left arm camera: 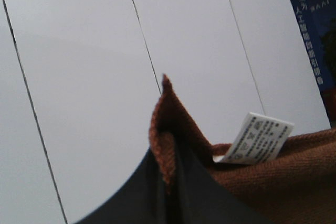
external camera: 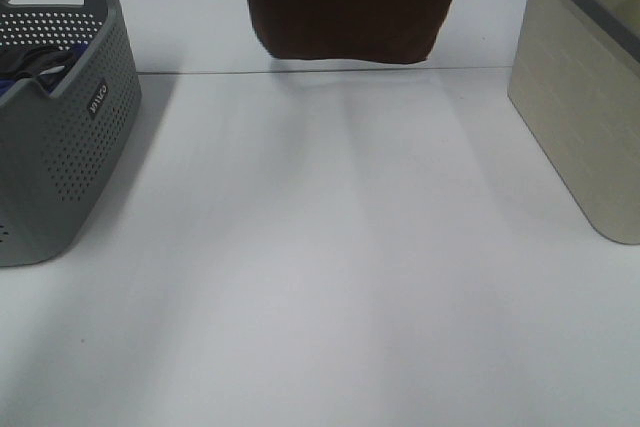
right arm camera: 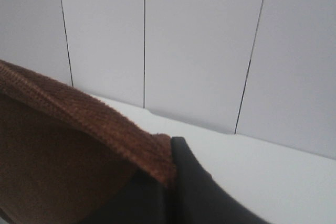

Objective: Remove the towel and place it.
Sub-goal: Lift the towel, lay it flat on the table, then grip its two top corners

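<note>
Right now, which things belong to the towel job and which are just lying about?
Job: towel, left gripper, right gripper, both pinching it.
Lying about: grey basket, dark laundry in it, beige bin.

Bright, even light — soft blur

Rough brown terry-cloth towel (external camera: 350,2)

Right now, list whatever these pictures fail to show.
Exterior high: the upper edge cuts off the top of the towel.
Exterior high: the grey basket hides most of its contents behind its wall; the beige bin runs off the frame.
Left wrist: print on the white tag is too blurred to read.
Wrist views: left gripper and right gripper show only dark fingers.
</note>
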You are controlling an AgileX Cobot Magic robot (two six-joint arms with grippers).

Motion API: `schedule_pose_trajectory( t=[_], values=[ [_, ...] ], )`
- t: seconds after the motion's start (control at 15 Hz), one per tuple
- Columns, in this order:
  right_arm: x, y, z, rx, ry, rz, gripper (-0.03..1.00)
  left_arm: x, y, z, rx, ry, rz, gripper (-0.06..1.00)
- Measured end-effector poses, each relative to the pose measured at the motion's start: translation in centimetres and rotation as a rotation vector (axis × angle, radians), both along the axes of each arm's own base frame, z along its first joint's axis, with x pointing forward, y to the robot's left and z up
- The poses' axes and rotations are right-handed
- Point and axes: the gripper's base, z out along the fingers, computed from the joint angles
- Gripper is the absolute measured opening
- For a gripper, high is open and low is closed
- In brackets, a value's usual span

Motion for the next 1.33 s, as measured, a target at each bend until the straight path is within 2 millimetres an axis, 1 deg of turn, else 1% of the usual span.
schedule_pose_trajectory(
  t=[0.07,0.2,0.33,0.4,0.47,0.6,0.67,0.8,0.93,1.07,1.13,1.2,1.33],
  values=[
    [0.7,0.2,-2.3,-0.029,0.104,0.016,0.0,1.5,-0.1,-2.7,0.047,0.173,0.054,0.0],
    [1.5,0.5,-5.9,-0.07,0.263,0.04,0.0,3.2,-0.2,-6.8,0.085,0.421,0.105,0.0],
    [1.7,0.7,-10.0,-0.107,0.459,0.076,0.0,3.6,-0.4,-10.2,0.091,0.692,0.123,0.0],
    [1.4,0.8,-11.8,-0.118,0.557,0.091,0.0,3.2,-0.5,-11.5,0.106,0.831,0.133,0.0],
    [1.1,0.9,-13.1,-0.134,0.637,0.111,0.0,2.7,-0.5,-12.6,0.132,0.953,0.148,0.0],
    [0.3,1.0,-14.8,-0.163,0.775,0.158,0.0,1.6,-0.4,-14.0,0.174,1.14,0.167,0.0],
    [-0.2,1.0,-15.3,-0.172,0.836,0.182,0.0,1.0,-0.2,-14.6,0.196,1.23,0.177,0.0],
    [-0.7,1.1,-15.8,-0.175,0.902,0.205,0.0,0.5,-0.1,-15.0,0.21,1.307,0.179,0.0],
    [-0.9,1.1,-16.2,-0.146,0.949,0.185,0.0,0.2,-0.3,-15.0,0.201,1.328,0.171,0.0],
    [-1.1,0.9,-17.5,-0.128,1.015,0.15,0.0,-0.5,-1.0,-15.3,0.213,1.351,0.155,0.0],
    [-1.5,0.8,-18.5,-0.127,1.057,0.142,0.0,-1.3,-1.2,-15.6,0.235,1.378,0.152,0.0],
    [-2.3,0.7,-20.0,-0.129,1.114,0.14,0.0,-2.6,-1.3,-16.3,0.268,1.421,0.15,0.0],
    [-4.6,0.4,-21.6,-0.125,1.195,0.137,0.0,-5.7,-1.4,-17.6,0.331,1.508,0.141,0.0]
  ],
)
